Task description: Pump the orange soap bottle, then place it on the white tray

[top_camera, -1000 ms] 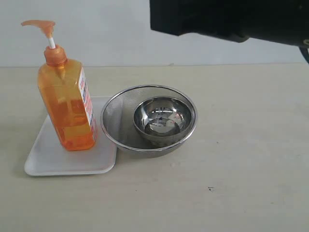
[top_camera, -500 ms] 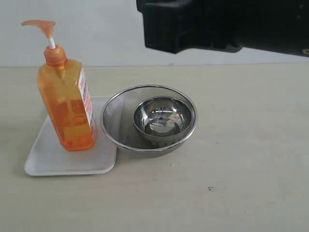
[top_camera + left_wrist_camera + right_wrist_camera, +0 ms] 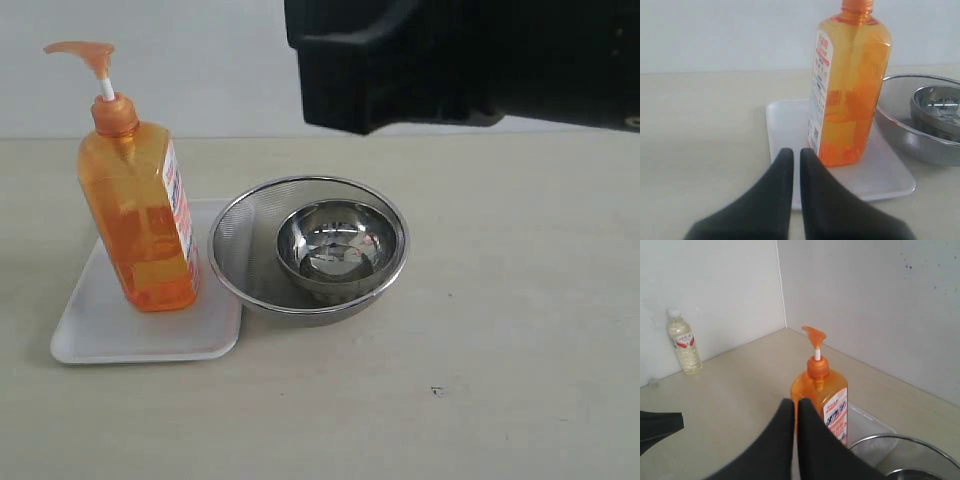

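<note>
One risk: if the right pincer (image 3: 795,402) comes down off-centre on the pump head (image 3: 813,334), the tall orange soap bottle (image 3: 140,215) could tip toward the mesh bowl (image 3: 235,265). Right pincer pressed together, empty, short of the pump. Left pincer (image 3: 792,152) likewise pressed together, touching nothing, near the bottle's base. Bottle upright on the white tray (image 3: 100,335), at nine o'clock of the bowl.

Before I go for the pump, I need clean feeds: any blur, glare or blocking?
Exterior view: a dark, out-of-focus arm blocks the top; the small steel bowl glints. Left wrist view: soap bottle sharp but cropped at the top. Right wrist view: right gripper soft, pump head clear.
</note>
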